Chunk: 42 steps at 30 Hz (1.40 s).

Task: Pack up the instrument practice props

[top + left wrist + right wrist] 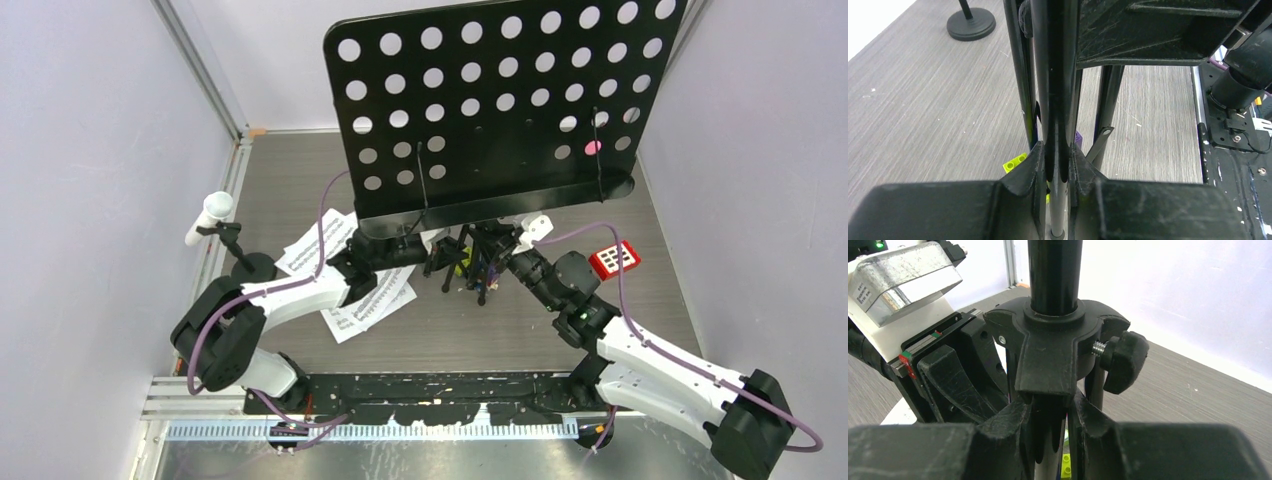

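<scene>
The black perforated music desk (500, 110) stands upright mid-table, its tripod legs (470, 262) folded together below it. My left gripper (408, 250) is shut on the legs from the left; in the left wrist view (1058, 167) its fingers pinch the black legs and the grey tube (1058, 210). My right gripper (515, 258) is shut on the legs from the right, just under the leg collar (1053, 340). White sheet-music pages (352, 292) lie under the left arm. The white microphone (211, 214) sits in its mount (250, 266). The pink microphone (593, 147) shows through a hole in the desk.
A small red keypad (615, 260) lies right of the stand. Lime (1014, 162) and purple (1078, 136) toy blocks lie at the stand's foot. A black round mount base (971, 24) stands behind. The collar's clamp knob (1123, 360) sticks out. Walls close in on both sides.
</scene>
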{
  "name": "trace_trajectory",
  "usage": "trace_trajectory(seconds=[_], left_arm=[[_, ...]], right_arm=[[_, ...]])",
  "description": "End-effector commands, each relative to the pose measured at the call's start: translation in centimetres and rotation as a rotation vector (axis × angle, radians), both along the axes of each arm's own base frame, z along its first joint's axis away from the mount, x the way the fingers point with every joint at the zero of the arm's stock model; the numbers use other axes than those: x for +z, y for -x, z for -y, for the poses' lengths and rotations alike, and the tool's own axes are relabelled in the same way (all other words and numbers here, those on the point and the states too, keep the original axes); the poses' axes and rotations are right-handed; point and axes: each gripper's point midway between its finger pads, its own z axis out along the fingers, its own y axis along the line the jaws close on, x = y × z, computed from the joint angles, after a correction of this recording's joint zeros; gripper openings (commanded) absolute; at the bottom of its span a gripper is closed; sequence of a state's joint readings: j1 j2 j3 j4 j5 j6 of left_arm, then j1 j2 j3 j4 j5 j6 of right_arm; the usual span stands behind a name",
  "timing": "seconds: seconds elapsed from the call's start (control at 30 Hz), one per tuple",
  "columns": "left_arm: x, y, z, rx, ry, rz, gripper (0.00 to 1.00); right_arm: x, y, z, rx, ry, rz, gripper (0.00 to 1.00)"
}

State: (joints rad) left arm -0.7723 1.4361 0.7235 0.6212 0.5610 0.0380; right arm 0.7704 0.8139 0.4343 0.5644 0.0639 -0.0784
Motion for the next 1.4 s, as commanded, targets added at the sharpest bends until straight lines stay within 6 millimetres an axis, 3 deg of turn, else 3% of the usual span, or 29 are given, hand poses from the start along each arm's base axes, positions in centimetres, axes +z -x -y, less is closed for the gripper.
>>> trace_trajectory(seconds=[0.0,0.13,0.3,0.87,1.2,1.37], left_arm=[[3.6,1.5,1.2,-0.087,0.019,0.027,0.00],[6.3,1.6,1.4,-0.105,0.036,0.056,0.00],[7.9,1.6,1.2,-0.104,0.046,0.078,0.00],[12.8,2.5,0.2,-0.109,0.035,0.119,0.00],[14.9,3.3,-1.1,-0.085,0.050,0.129,0.00],[15.7,4.7,-2.8,-0.072,0.038,0.118,0.00]], right_arm=[[7.5,0.8,0.4,0.010,-0.104,0.144,0.01],[9.9,1.1,0.6,0.014,-0.097,0.175,0.01],[12.1,1.5,0.8,0.024,-0.089,0.211,0.01],[16.5,2.2,1.2,0.027,-0.123,0.250,0.01],[19.4,3.7,-0.2,0.138,-0.128,0.270,0.01],[19.7,3.9,-1.0,0.185,-0.168,0.240,0.01]])
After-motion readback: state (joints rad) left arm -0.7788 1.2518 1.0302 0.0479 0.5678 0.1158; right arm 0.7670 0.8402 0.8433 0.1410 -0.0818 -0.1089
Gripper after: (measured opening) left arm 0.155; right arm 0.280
